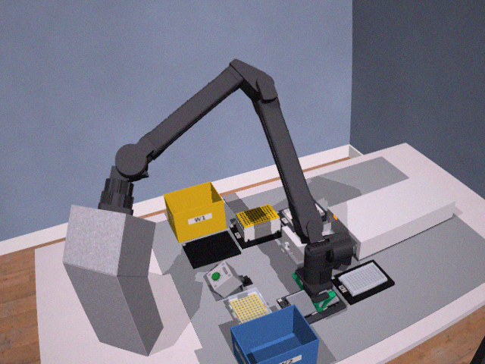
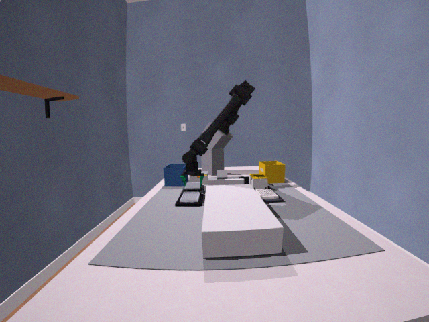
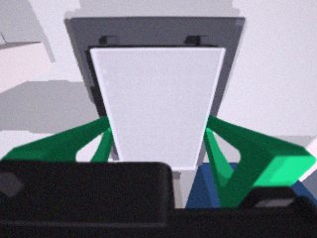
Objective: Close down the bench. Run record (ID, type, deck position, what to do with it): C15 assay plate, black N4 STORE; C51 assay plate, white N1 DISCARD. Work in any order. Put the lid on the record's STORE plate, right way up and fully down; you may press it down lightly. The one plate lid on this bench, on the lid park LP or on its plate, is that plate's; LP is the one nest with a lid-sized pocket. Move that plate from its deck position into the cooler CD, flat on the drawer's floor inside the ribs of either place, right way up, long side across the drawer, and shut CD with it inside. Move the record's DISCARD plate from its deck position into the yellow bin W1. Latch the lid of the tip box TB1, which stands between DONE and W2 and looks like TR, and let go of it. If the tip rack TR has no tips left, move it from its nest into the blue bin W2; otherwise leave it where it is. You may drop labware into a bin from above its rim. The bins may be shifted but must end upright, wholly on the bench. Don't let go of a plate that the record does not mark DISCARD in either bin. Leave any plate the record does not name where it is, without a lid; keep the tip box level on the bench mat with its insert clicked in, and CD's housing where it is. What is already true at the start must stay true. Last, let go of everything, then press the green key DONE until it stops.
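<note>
My gripper [image 1: 319, 299] has green fingers and points down at the nest beside the blue bin W2 [image 1: 273, 337]. It is shut on the pale grey plate lid [image 3: 158, 104], gripping its two long sides. The wrist view shows the lid lying over a dark grey nest [image 3: 154, 30], with the gripper [image 3: 158, 131] around it. I cannot tell whether the lid is lifted off the nest. A white assay plate [image 1: 362, 278] sits on a black nest just to the right. A flat black square [image 1: 211, 249] lies in front of the yellow bin W1 [image 1: 194, 211].
The tip rack TR [image 1: 256, 223] has a yellow top and stands beside W1. The tip box TB1 [image 1: 248, 305] stands between the green key DONE [image 1: 215, 276] and W2. The long white cooler CD [image 1: 391, 211] lies at the right. Another pale plate [image 2: 267, 193] lies beside CD.
</note>
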Tool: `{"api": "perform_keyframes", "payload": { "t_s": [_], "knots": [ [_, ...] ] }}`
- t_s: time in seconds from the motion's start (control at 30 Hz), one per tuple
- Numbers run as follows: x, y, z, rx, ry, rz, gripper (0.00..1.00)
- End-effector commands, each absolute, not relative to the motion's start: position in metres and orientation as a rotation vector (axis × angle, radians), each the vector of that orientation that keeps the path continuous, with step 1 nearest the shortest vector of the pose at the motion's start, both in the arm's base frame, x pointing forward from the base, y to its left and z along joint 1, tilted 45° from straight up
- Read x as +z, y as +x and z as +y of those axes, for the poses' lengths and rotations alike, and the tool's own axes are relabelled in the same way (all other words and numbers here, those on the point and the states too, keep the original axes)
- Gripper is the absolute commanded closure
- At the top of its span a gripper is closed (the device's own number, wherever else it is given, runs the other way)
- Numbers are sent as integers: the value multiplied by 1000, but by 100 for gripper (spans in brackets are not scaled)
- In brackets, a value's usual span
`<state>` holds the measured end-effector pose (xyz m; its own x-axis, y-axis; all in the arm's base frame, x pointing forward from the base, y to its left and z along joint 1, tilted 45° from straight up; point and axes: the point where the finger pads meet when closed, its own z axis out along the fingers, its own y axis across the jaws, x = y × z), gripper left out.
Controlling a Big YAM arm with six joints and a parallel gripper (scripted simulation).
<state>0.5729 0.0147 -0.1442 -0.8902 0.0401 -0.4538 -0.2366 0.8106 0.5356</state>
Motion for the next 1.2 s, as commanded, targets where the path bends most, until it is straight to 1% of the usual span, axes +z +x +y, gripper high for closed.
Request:
{"api": "perform_keyframes", "payload": {
  "t_s": [0.0,0.3,0.33,0.97,1.07,1.17],
  "knots": [
    [-129,575,-2,818,-128,2526,100],
    [-135,576,5,825,-138,2531,100],
    [-127,574,-6,817,-126,2525,100],
    [-111,564,-19,816,-127,2526,100],
    [-120,560,-11,831,-136,2542,100],
    [-107,562,-22,816,-127,2526,100]
  ]
}}
